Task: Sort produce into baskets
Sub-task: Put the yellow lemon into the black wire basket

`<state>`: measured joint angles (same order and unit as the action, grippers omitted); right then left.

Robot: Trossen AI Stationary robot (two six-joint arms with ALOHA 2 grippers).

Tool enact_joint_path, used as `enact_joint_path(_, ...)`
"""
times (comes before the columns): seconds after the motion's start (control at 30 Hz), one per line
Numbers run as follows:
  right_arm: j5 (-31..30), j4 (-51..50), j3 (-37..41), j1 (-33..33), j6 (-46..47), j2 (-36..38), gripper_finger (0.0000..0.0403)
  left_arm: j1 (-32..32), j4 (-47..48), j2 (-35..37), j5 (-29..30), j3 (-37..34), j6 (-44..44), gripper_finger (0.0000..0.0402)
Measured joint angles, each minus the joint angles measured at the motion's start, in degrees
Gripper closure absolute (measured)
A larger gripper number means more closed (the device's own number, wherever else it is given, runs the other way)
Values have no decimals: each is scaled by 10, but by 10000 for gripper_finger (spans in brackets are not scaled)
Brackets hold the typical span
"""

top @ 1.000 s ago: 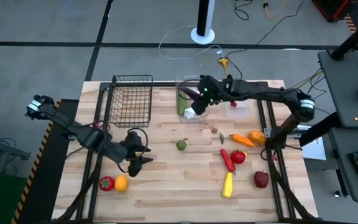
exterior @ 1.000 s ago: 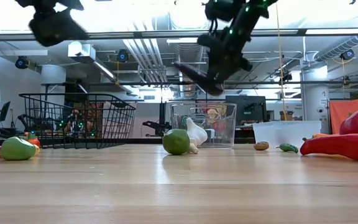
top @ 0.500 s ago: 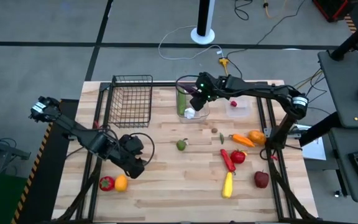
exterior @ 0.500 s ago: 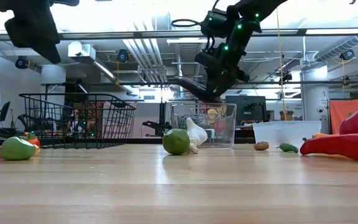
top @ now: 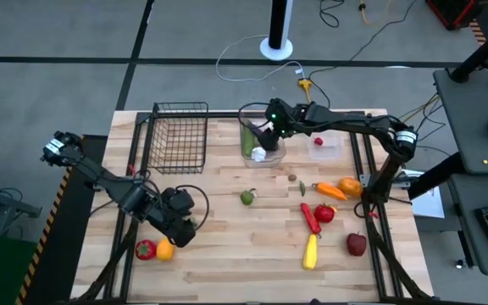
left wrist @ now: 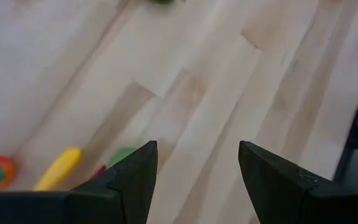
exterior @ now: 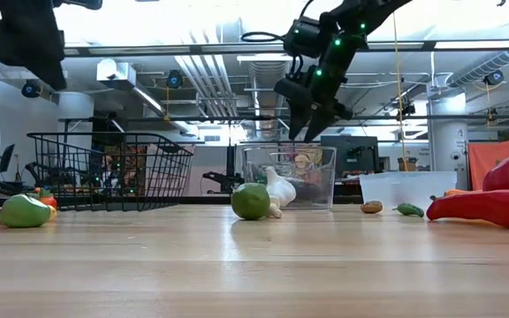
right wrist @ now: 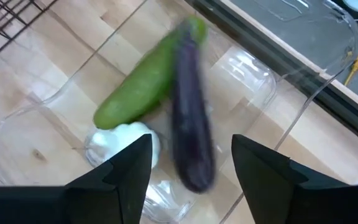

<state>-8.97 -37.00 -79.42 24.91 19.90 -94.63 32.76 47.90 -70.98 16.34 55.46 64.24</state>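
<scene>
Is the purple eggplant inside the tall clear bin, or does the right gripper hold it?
Inside. The eggplant lies in the clear bin beside the cucumber and garlic, clear of the open right gripper.

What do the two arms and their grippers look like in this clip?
Both arms are dark with black jointed links. The right gripper carries small green lights near its wrist and a looped black cable. The left gripper is bulky and black, also with a looped cable. Each wrist view shows two broad, dark, wedge-shaped fingers.
</scene>
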Motion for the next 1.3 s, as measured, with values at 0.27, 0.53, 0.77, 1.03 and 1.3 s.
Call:
enact_joint_path(0.27, 0, 5, 0, -5, -12, 16, 188, 37, 1, -18, -60, 0, 111, 194)
enact_joint_path(0.53, 0, 13, 0, -40, -27, 27, 188, 77, 1, -58, -179, 0, 257, 194)
enact_joint_path(0.77, 0, 28, 0, -78, -30, 27, 188, 95, 11, -77, -190, 0, 327, 194)
enact_joint_path(1.03, 0, 31, 0, -107, -29, 27, 188, 94, 102, -107, -222, 0, 359, 194)
enact_joint_path(1.3, 0, 31, 0, -113, -25, 27, 188, 95, 98, -142, -225, 0, 348, 194)
